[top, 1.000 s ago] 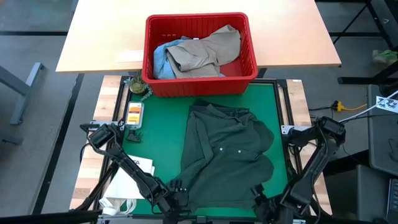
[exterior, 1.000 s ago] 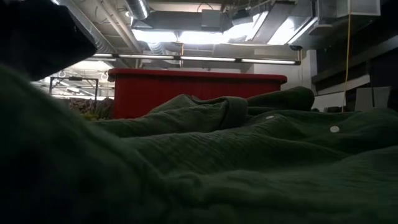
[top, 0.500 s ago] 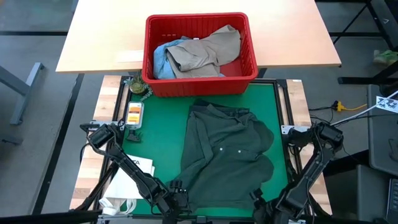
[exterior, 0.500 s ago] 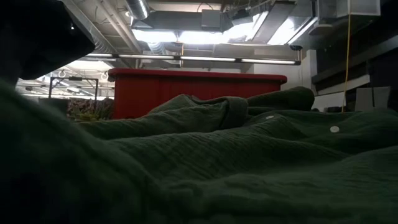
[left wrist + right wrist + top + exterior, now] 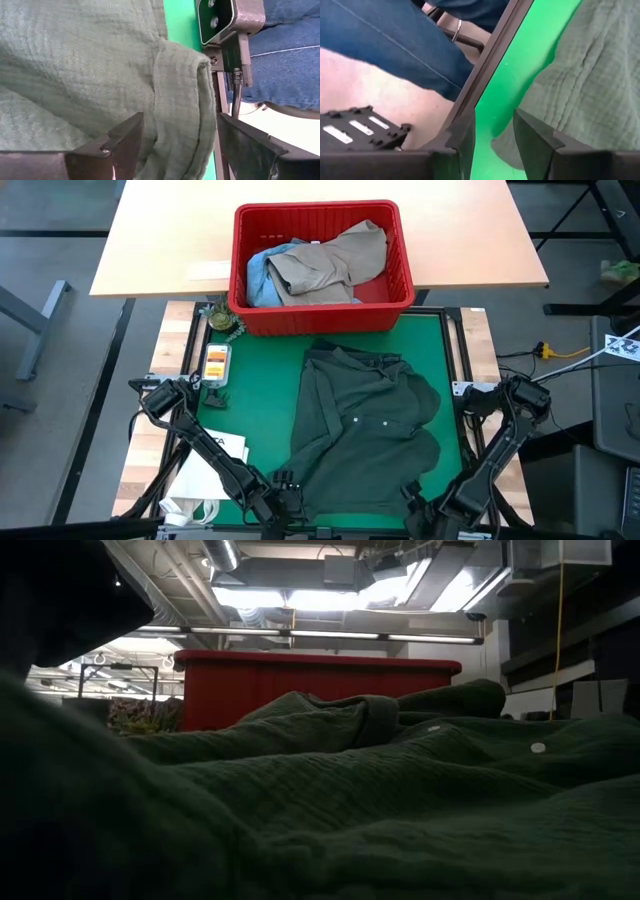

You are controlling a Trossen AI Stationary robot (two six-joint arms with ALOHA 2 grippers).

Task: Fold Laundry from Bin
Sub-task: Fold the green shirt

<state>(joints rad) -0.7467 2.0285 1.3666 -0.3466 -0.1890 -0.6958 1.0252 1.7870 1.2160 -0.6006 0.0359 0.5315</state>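
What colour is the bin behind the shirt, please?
The bin is red, clearest in the high view.

Work cell surroundings: tables, floor and ceiling services.

A light wooden table (image 5: pixel 300 230) stands beyond the green mat (image 5: pixel 255 410), which is bordered by a dark frame on a pale slatted wooden surface (image 5: pixel 150 430). The floor (image 5: pixel 60 320) around the station is dark grey. In the low view, the ceiling carries exposed ducts (image 5: pixel 290 570), pipes (image 5: pixel 330 635) and bright light panels (image 5: pixel 300 598); a yellow cable (image 5: pixel 559 630) hangs at the right.
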